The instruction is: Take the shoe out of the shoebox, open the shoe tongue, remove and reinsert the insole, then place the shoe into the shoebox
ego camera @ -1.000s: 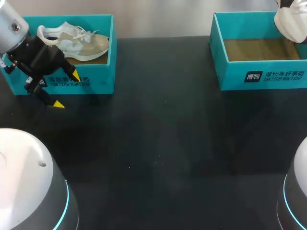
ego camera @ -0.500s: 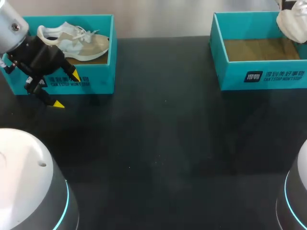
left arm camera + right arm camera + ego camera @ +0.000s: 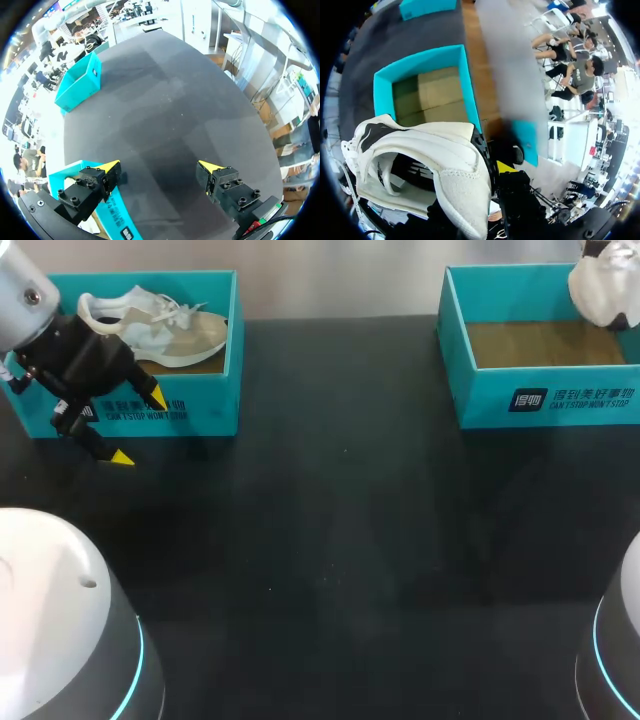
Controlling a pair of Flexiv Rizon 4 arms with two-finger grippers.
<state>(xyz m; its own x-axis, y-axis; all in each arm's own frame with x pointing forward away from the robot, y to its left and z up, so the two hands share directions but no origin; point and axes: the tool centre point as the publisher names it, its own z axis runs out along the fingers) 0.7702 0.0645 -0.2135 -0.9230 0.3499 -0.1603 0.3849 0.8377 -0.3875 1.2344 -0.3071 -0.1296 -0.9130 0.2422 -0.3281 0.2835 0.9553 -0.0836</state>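
Shifted slightly leftward, right pincer (image 3: 493,168) grips the white shoe (image 3: 602,295) over its shoebox (image 3: 545,396); left pincer (image 3: 140,427) gapes wide.

middle: broad table (image 3: 340,560) lane between boxes | far left: left shoebox (image 3: 215,405) walls | far right: right shoebox (image 3: 470,400) walls, white shoe (image 3: 600,290) overhead

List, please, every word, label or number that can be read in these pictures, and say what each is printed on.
Left shoebox, front wall: two rows of dark print, partly hidden; the lower row reads "CAN'T STOP WON'T STOP".
Right shoebox, front wall: a dark logo square, then two rows of dark print; the lower row reads "CAN'T STOP WON'T STOP".
White shoe, right wrist view: dark markings only, no readable text.
No numbers or signs show on the table.
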